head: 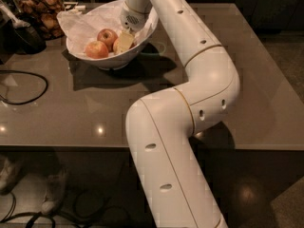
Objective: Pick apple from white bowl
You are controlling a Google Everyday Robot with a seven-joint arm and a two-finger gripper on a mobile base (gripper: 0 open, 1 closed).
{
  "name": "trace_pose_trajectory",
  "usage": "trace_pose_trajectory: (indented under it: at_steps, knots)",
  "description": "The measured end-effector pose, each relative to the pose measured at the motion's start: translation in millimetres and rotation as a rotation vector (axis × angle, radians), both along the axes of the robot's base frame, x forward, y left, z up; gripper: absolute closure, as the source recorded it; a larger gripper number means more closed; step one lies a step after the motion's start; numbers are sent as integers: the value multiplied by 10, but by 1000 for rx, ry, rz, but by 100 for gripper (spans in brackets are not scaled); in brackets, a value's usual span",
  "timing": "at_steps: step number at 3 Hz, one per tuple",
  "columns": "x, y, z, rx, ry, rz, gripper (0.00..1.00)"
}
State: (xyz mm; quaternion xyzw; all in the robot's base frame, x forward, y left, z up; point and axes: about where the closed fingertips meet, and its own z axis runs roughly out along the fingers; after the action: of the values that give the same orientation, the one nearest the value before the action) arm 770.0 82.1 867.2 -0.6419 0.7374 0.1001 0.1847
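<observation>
The white bowl, lined with crumpled white paper, stands toward the back of the table, left of centre. My gripper reaches down into it from the right side. The apple shows only as a pinkish sliver at the gripper's left edge, touching it; the rest is hidden behind the gripper. A darker red apple lies just left of it. A paler orange apple lies at the bowl's front left.
My white arm bends across the brown table. A jar of snacks and a dark object stand left of the bowl. A black cable loops on the table's left. The table's front edge is near.
</observation>
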Motion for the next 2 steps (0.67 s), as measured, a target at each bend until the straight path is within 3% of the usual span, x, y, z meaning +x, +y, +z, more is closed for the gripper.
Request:
trace_pose_trajectory:
  at_steps: [2]
  knots:
    - [43,69,311,38,-50,-66,100]
